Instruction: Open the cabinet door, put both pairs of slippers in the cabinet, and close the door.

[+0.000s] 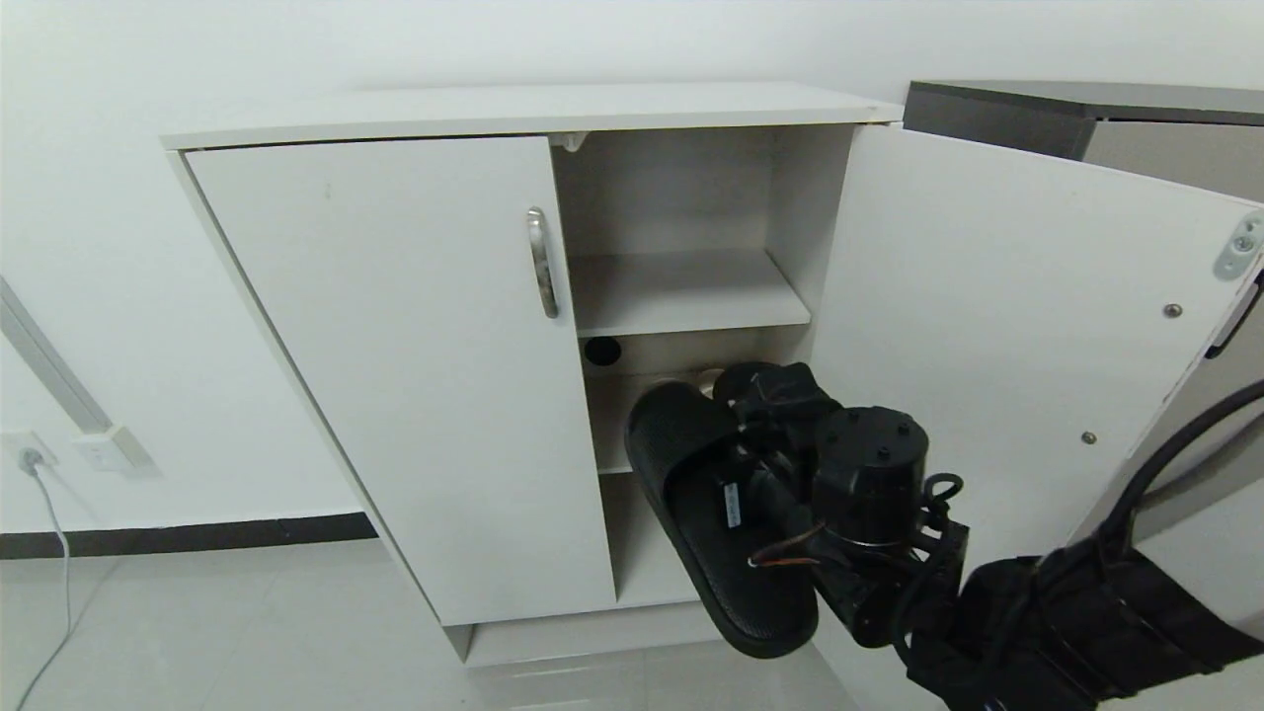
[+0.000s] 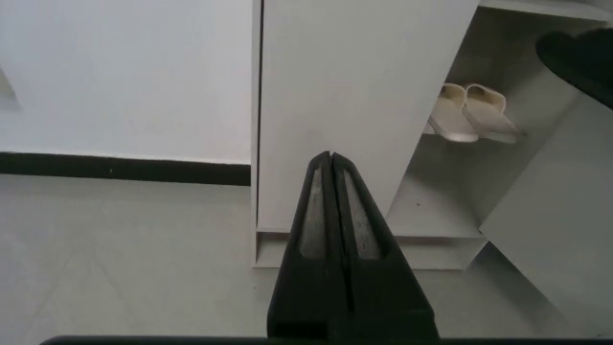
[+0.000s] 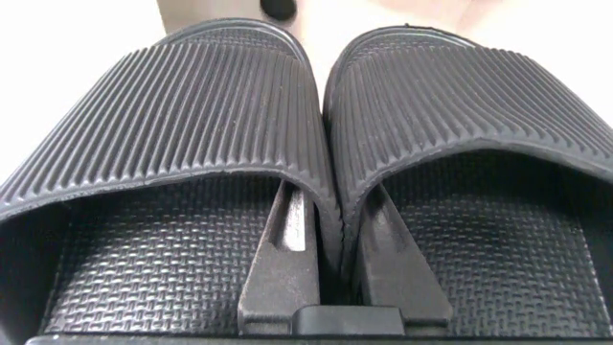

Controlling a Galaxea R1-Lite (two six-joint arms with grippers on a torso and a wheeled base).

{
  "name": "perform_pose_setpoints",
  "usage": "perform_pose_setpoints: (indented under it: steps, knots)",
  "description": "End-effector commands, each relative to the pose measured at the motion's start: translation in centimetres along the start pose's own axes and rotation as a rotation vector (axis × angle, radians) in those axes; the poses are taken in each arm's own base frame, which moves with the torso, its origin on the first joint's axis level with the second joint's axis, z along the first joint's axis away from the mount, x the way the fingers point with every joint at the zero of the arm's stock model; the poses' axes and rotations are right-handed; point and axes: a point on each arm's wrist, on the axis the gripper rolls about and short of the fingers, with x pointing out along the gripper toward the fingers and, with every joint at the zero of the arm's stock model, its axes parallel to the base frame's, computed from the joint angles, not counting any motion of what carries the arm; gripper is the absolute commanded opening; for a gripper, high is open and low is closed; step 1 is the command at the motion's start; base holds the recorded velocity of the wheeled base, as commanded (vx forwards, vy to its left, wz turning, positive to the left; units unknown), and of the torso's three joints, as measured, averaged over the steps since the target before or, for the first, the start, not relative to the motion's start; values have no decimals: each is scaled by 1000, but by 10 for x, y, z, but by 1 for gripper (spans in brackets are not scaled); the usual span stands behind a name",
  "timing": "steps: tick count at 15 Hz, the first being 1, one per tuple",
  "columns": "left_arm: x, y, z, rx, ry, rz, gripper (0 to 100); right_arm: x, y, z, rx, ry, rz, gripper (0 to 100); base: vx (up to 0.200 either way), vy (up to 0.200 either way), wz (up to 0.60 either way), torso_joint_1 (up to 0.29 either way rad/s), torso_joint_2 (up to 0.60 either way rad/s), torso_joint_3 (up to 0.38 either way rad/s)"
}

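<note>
Cabinet (image 1: pixel 533 104), white, is seen against the wall in the head view, with its left door (image 1: pixel 395 375) shut and its right door (image 1: pixel 1007 326) swung open toward 3 o'clock. An upper shelf (image 1: pixel 681 291) is exposed in the open half. The black slippers (image 1: pixel 711 513) are held as a pair in front of the opening, at about 6 o'clock from the upper shelf, with toes pointed toward 11 o'clock and heels hanging low. They are pinched by the right gripper (image 3: pixel 330 264), whose fingers (image 3: pixel 283 259) are slid under the two straps and clamped on the adjoining inner walls. The beige slippers (image 2: pixel 474 110) are laid side by side on the middle shelf (image 1: pixel 610 456), behind the black pair. The left gripper (image 2: pixel 331 206) is seen low before the shut door, well apart from it, its fingers pressed together with nothing between them. A metal handle (image 1: pixel 540 262) is fixed upright on the left door, at 9 o'clock from the upper shelf.
</note>
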Motion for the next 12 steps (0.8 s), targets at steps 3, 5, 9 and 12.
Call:
perform_pose_setpoints:
  steps: [3,5,9,12]
  knots:
    - [0,0,0,0,-1,1,0,29,30,50,75,36,-134,0,0,0,0,0,0,0]
    - [0,0,0,0,-1,1,0,30,37,72,96,55,-153,0,0,0,0,0,0,0]
    - [0,0,0,0,0,1,0,30,40,105,112,33,-181,0,0,0,0,0,0,0]
    - [0,0,0,0,-1,1,0,31,40,104,107,40,-183,0,0,0,0,0,0,0]
